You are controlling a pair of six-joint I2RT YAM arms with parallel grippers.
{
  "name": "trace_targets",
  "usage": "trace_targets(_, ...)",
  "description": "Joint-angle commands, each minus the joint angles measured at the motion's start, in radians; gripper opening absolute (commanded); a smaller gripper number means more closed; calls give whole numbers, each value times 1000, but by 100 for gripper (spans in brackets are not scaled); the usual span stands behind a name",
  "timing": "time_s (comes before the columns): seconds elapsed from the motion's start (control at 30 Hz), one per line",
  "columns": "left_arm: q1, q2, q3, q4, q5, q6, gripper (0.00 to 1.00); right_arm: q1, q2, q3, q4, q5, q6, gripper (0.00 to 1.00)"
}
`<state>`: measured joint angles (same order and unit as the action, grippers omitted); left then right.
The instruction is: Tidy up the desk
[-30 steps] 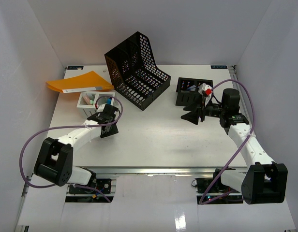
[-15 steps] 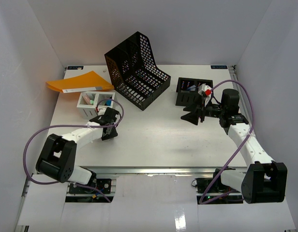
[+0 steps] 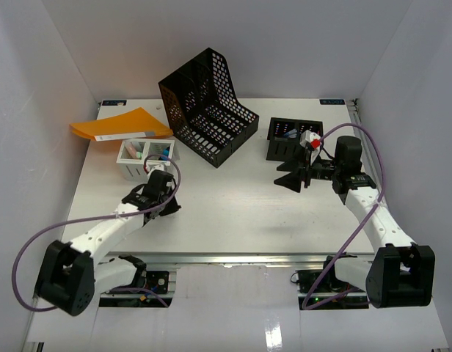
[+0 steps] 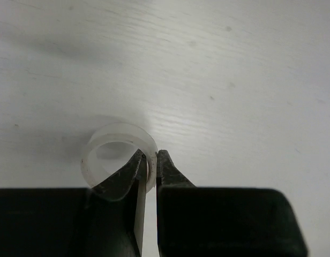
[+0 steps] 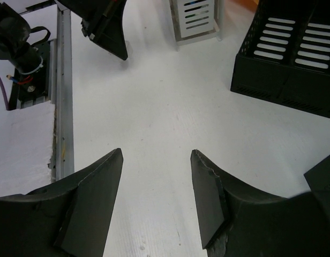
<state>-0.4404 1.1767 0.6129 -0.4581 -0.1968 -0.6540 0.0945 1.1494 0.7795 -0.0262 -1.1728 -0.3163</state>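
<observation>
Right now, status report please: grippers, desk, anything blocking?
Left gripper shut on clear ring, ring on desk. Right gripper open, empty. No obstruction seen.

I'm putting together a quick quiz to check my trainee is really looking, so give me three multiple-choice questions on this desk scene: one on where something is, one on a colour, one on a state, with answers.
1. Where on the desk does the orange folder lie?
A) back left corner
B) front right corner
C) dead centre

2. What colour is the small bin just in front of that folder?
A) black
B) white
C) red

3. How does the left gripper stand?
A) wide open over bare desk
B) shut on a pen
C) shut on the wall of a clear ring

Answers:
1 A, the top view shows it at the far left.
2 B, its walls are white.
3 C, the left wrist view shows the fingers pinching the ring's wall.
</observation>
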Motion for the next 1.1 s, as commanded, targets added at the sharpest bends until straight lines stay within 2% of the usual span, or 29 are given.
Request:
trace_targets(0.0,-11,-233,-74,170,350,10,3,36,20,-5,-98,-143,-134,63)
trace_targets(0.1,-11,-342,-153,360,615,-15,3,132,28,25,-294,-121,-389,68)
trace_targets(0.23,-12,-362,-216,584,821,-108,3,262,53,40,-446,-76,-673,73)
trace_targets(0.33,-12,-322,-268,884,993,-226,3,335,94,65,-434,-7,-688,75)
trace_targets(0.43,-14,-264,-329,1221,1082,-354,3,378,142,115,-405,7,-609,75)
trace_targets(0.57,-22,-144,-334,1511,1162,-485,3,408,191,160,-192,18,-375,77)
trace_targets(0.67,-29,-71,-328,1656,1188,-556,3,445,194,155,16,46,-163,81)
trace_targets(0.73,-30,-10,-322,1828,1198,-610,3,483,191,153,117,92,-51,83)
trace_targets(0.8,-31,47,-312,1937,1206,-665,3,497,195,156,173,116,-19,83)
trace_targets(0.87,-31,78,-303,1993,1211,-701,3,506,197,149,229,125,26,83)
trace_targets(1.07,-35,132,-268,2032,1205,-725,3,510,204,156,299,114,86,79)
